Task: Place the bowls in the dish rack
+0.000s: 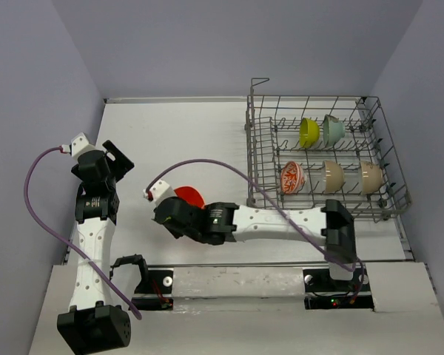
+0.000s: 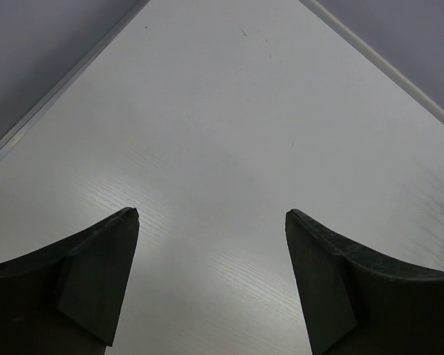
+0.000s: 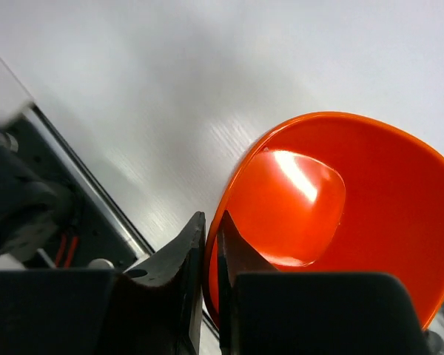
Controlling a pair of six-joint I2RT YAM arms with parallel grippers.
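My right gripper [image 1: 179, 203] is shut on the rim of the rounded-square orange-red bowl [image 1: 191, 196], one finger inside and one outside; the bowl takes up much of the right half of the right wrist view [image 3: 340, 207], with the gripper [image 3: 211, 225] at its left rim. The grey wire dish rack [image 1: 322, 159] stands at the right and holds a lime-yellow bowl [image 1: 308, 132], a pale teal bowl [image 1: 333, 130], a red-patterned white bowl [image 1: 292, 177] and two cream bowls [image 1: 331, 176] [image 1: 369, 177]. My left gripper [image 1: 118, 157] is open and empty over bare table [image 2: 211, 214].
The white table [image 1: 177, 140] runs from the left wall to the rack. A purple cable [image 1: 207, 164] loops above the right arm. The arm bases and a metal rail [image 1: 229, 281] sit at the near edge.
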